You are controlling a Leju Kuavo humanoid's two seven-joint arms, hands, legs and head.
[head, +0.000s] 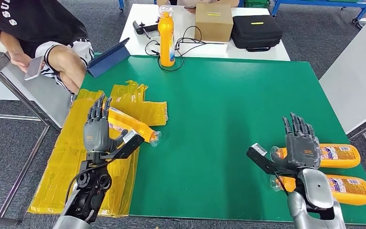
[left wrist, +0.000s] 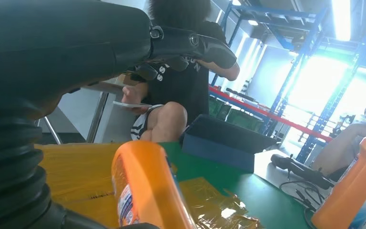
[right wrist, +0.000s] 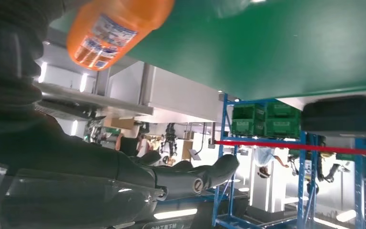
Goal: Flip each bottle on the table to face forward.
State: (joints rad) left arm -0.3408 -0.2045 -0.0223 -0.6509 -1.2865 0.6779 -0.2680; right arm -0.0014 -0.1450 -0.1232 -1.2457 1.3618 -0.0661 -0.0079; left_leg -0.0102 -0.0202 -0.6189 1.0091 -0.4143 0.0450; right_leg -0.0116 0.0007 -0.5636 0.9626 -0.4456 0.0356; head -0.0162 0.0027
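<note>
Seen from the head view, a green table (head: 248, 105) is being occupied by four orange bottles. One orange bottle (head: 166, 34) is standing upright at the table's 12 o'clock edge, inside a loop of black cable (head: 181, 47). A second orange bottle (head: 132, 125) is lying on its side at about 9 o'clock, partly on yellow plastic sheeting (head: 95, 143), its clear cap pointing toward 4 o'clock. The left hand (head: 96, 130) is being held just beside this bottle, on its 8 o'clock side, fingers extended and apart; nothing is being gripped by it, and whether it is touching the bottle cannot be told. In the left wrist view the same bottle (left wrist: 147, 191) is lying close to the hand (left wrist: 52, 71), with the fingers stretched out above it.

At about 4 o'clock on the table, two more bottles are lying on their sides, one beside the other, labels showing: the farther bottle (head: 338, 155) and the nearer bottle (head: 345, 189). The right hand (head: 301, 144) is being held over their cap ends with fingers spread and upright, holding nothing. In the right wrist view an orange bottle (right wrist: 114, 28) is lying on the green surface, apart from the extended fingers (right wrist: 190, 174).

Beyond the table's 12 o'clock edge, a white table (head: 186, 28) is carrying a cardboard box (head: 213, 21) and a black case (head: 256, 31). At 10 o'clock a seated person (head: 43, 38) is holding a phone (head: 34, 68).
</note>
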